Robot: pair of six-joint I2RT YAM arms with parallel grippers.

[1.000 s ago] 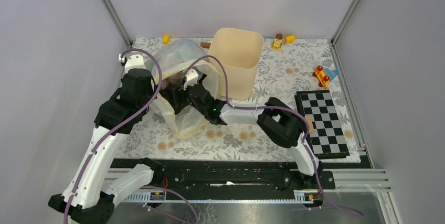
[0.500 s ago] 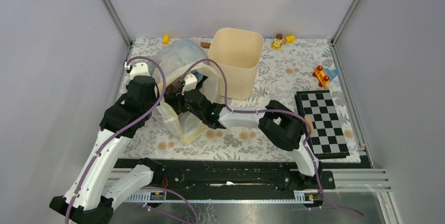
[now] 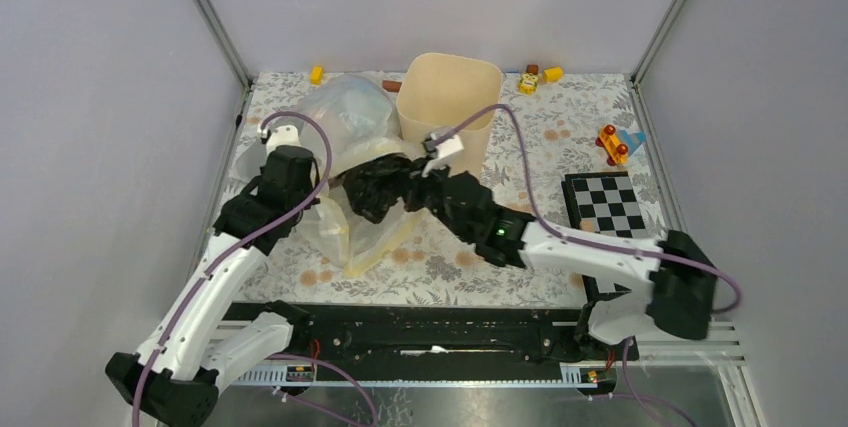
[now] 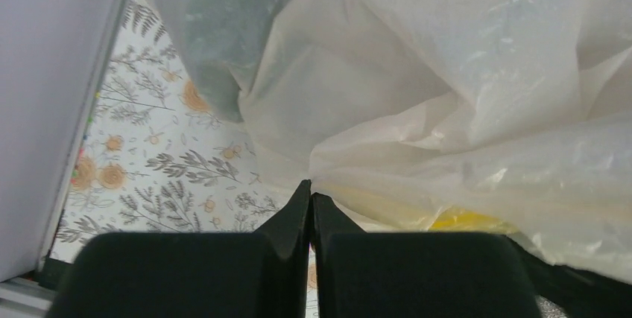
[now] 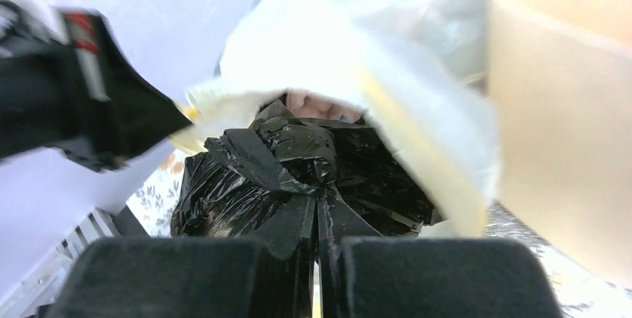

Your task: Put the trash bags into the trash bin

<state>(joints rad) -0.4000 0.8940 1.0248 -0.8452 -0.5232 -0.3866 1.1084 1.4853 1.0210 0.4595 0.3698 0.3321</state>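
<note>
The black trash bag (image 3: 372, 190) is a crinkled glossy bundle half out of the mouth of a translucent whitish-yellow bag (image 3: 345, 112). My right gripper (image 3: 405, 180) is shut on a fold of the trash bag (image 5: 298, 158); its jaws (image 5: 316, 202) pinch the film. My left gripper (image 3: 322, 185) is shut on the edge of the translucent bag (image 4: 447, 72), with its tips (image 4: 311, 190) meeting at the fold. The cream trash bin (image 3: 450, 117) stands upright just behind and to the right of both bags, and it fills the right side of the right wrist view (image 5: 559, 109).
A checkerboard (image 3: 615, 237) lies at the right of the flowered tablecloth. An orange toy car (image 3: 612, 144) sits behind it. Small yellow blocks (image 3: 317, 74) (image 3: 550, 74) and a yellow toy (image 3: 527, 83) lie along the back edge. Grey walls close in on three sides.
My right gripper has shut on the black bag and drawn it to the right, out of the translucent bag's mouth. The right arm has drawn back. The left gripper has shifted slightly right.
</note>
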